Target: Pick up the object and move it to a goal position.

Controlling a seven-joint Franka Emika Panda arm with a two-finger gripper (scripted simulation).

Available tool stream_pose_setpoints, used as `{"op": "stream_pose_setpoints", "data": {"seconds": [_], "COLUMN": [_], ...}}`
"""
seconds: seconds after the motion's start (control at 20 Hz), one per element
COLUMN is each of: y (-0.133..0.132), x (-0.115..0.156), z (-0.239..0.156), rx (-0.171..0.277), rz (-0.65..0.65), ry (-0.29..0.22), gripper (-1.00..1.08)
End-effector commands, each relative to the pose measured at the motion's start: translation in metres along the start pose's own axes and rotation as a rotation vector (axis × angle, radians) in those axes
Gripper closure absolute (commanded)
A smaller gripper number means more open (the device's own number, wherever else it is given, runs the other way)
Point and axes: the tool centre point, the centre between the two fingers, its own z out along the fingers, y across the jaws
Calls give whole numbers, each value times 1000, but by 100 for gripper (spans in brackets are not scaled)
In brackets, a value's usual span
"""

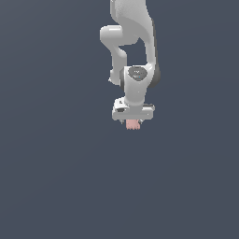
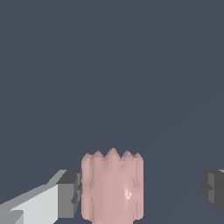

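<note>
Salmon-pink object (image 2: 112,187) sits between my gripper's (image 2: 140,190) fingers in the wrist view, its ridged, spiky outline standing up from the frame edge. One dark pad (image 2: 69,192) touches its side; the other pad (image 2: 213,188) stands well apart from it, so I read the jaws as spread, not pinching. From the exterior view I see the object (image 1: 133,124) poking out just beneath the white gripper (image 1: 133,122), with the arm (image 1: 133,42) reaching down from above against the plain dark grey floor (image 1: 56,177).
</note>
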Motion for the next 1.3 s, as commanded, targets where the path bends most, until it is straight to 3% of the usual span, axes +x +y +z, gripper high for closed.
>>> {"op": "stream_pose_setpoints", "data": {"seconds": [0.0,0.45,0.85,1.25], "y": [-7,-19,-19,-19], "x": [-16,-48,-49,-52], "z": [9,24,29,60], "rx": [0,1,1,1], "rz": [0,0,-1,-1], "ry": [-4,-13,-14,-14], "gripper": [-92,-92,-92,-92]}}
